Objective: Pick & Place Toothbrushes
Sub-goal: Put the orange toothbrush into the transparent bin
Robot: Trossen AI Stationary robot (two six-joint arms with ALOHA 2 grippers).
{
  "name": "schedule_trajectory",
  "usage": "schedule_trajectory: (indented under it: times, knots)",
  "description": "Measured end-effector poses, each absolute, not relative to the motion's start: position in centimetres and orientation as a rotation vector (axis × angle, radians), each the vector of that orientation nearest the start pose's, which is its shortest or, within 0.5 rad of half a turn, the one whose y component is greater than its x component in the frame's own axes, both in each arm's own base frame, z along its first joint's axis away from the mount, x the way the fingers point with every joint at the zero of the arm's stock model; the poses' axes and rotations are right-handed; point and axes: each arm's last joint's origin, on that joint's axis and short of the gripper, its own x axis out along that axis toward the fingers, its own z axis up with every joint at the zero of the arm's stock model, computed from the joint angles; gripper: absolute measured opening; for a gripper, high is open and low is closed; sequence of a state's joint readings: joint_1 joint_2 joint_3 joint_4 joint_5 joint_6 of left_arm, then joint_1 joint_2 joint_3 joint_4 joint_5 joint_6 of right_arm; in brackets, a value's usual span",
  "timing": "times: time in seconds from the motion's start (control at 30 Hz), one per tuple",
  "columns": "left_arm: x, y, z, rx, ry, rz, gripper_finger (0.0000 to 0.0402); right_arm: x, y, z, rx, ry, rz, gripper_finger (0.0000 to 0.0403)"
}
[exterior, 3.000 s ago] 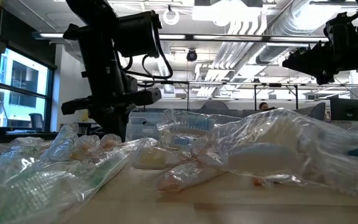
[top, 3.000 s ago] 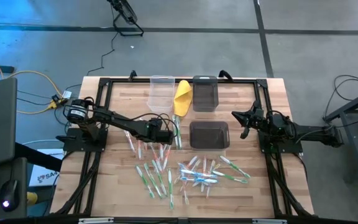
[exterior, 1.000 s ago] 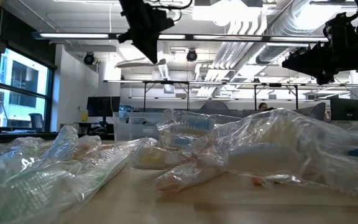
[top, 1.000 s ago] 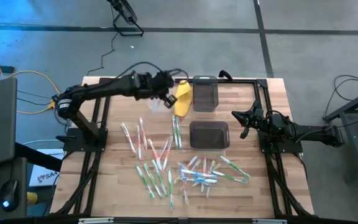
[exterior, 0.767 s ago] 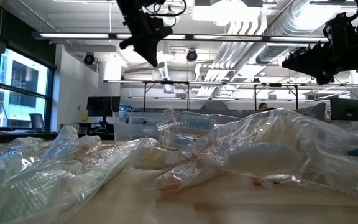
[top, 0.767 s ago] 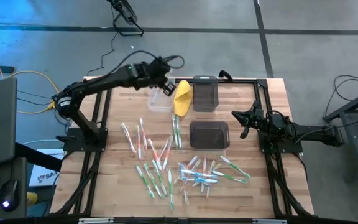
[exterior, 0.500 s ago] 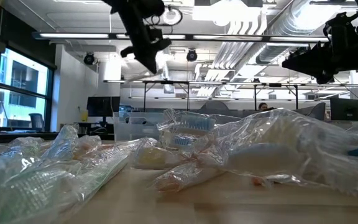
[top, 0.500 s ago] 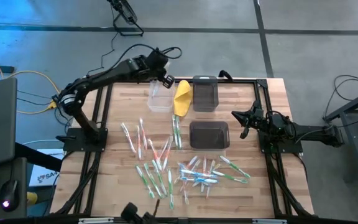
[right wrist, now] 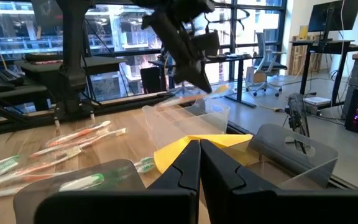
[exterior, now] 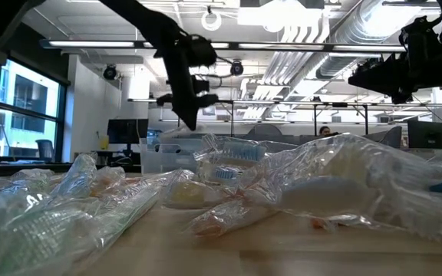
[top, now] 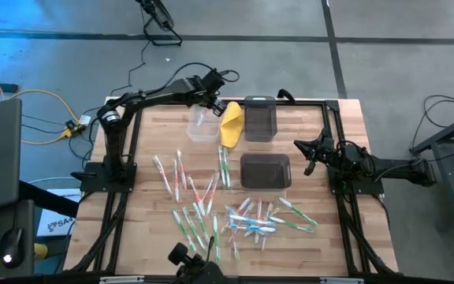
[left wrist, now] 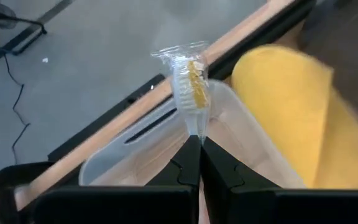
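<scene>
Many wrapped toothbrushes (top: 211, 209) lie scattered on the near half of the table. My left gripper (top: 212, 91) hovers at the far edge above the clear bin (top: 203, 120), shut on one wrapped toothbrush (left wrist: 190, 87) with yellow-orange bristles. In the right wrist view that toothbrush (right wrist: 188, 97) slants over the clear bin (right wrist: 185, 118). My right gripper (right wrist: 200, 148) is shut on nothing and waits at the table's right side (top: 309, 156), beside the dark bins. My left gripper pinches the wrapped toothbrush between its two fingertips at the neck just below the head (left wrist: 195, 127). The head and the wrapper's crimped end (left wrist: 180, 55) stick out past the fingers. The toothbrush is lifted clear, above the clear bin (left wrist: 166, 155).
A yellow folded object (top: 232, 122) leans between the clear bin and a dark bin (top: 260, 118) at the far edge. A second dark bin (top: 265, 170) stands mid-table. A dark object (top: 191, 264) shows at the near edge. Black frame rails border the table.
My left gripper, still shut on the toothbrush, has swung from over the clear bin toward the far edge and a little to the right, and in the low view it has risen. A dark object has appeared at the near edge.
</scene>
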State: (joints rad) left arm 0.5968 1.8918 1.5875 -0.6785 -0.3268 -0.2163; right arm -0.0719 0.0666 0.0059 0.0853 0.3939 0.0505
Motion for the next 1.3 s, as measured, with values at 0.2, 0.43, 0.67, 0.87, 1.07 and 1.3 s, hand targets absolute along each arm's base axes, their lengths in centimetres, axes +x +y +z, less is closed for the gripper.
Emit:
schedule_trajectory:
  times: [0.2,0.43,0.67,0.87,1.07,1.3]
  knots:
    - [33.9,24.1,23.7,-0.323,0.977,0.952,0.0,9.8,-1.8,16.8,0.051,-0.035,-0.465,0.0002]
    - [34.0,24.2,22.2,-0.324,1.043,0.954,0.0,9.8,-1.8,16.8,0.05,-0.034,-0.465,0.0002]
    - [34.0,24.2,22.3,-0.324,1.038,0.955,0.0,9.8,-1.8,16.8,0.05,-0.034,-0.465,0.0002]
    - [34.0,24.2,22.3,-0.323,1.036,0.955,0.0,9.8,-1.8,16.8,0.05,-0.034,-0.466,0.0002]
    - [34.0,24.2,22.2,-0.333,1.042,0.941,0.002,9.8,-1.8,16.8,0.05,-0.033,-0.465,0.0002]
    - [34.1,24.2,22.3,-0.333,1.035,0.941,0.0072,9.8,-1.8,16.8,0.05,-0.033,-0.465,0.0002]
